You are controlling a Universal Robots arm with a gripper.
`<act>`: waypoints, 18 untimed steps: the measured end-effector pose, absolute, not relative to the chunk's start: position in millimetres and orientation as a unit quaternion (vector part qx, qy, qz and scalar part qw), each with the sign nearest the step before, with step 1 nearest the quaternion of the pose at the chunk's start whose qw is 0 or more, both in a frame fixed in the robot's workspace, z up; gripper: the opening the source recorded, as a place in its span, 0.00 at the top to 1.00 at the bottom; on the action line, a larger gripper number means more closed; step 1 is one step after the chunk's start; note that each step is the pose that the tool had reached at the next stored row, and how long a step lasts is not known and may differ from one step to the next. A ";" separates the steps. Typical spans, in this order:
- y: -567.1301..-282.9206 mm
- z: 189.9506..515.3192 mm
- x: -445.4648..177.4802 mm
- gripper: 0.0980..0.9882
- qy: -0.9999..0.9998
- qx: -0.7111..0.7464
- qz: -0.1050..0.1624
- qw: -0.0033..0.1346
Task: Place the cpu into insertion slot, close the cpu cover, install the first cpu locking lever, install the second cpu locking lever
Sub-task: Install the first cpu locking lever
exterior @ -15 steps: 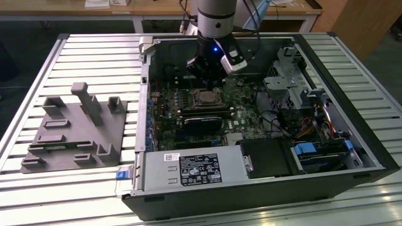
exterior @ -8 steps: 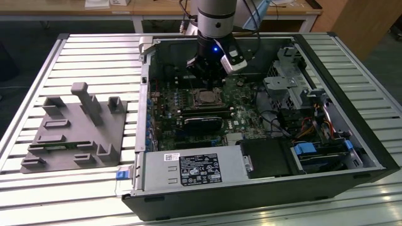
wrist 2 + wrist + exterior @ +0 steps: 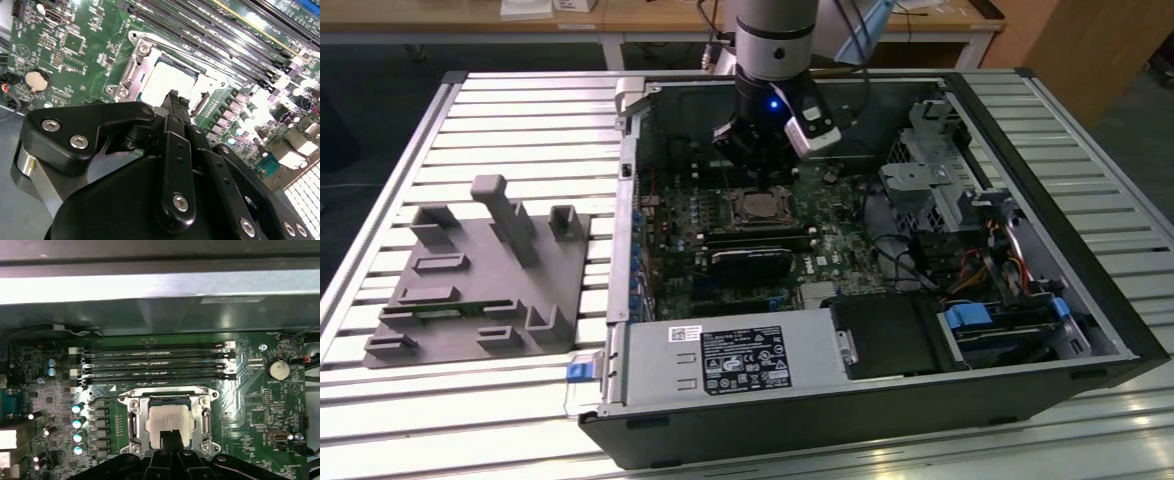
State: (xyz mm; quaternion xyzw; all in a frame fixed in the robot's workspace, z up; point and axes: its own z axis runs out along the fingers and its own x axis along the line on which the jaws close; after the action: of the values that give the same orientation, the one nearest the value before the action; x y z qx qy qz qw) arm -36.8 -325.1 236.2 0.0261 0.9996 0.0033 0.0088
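Where the exterior view looks down on the slatted tabletop [image 3: 520,110], an open computer case [image 3: 881,410] lies flat with the arm [image 3: 774,40] reaching into it. The hand [image 3: 755,172] hangs just above the cpu [image 3: 758,207], which sits near the middle of the green motherboard [image 3: 674,240]. A grey moulded fixture [image 3: 480,280] rests on the tabletop towards the exterior view's left, close beside the case.

In the second wrist view, the hand's black fingers [image 3: 172,140] are pressed together with nothing between them. Their tips stand over the near edge of the pale cpu. The cpu cover [image 3: 131,67] lies down flat around the chip, whose face shows through the cut-out.

In the first wrist view, the joined tips again overlap the cpu's edge; I cannot tell whether they touch it. Memory slots [image 3: 150,360] run beside the cover, and a coin cell [image 3: 278,369] sits well apart.
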 end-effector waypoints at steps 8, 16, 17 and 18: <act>-325.1 236.2 -54.9 0.99 1.000 0.026 0.003 0.009; -325.1 236.4 -66.0 0.99 1.000 0.026 0.003 0.009; -325.1 237.0 -66.1 0.99 1.000 0.026 0.003 0.009; -325.1 237.8 -66.1 0.99 1.000 0.026 0.003 0.009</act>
State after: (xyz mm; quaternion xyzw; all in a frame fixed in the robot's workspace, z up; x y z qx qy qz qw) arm -66.1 -325.1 237.8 0.0264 0.9996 0.0033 0.0095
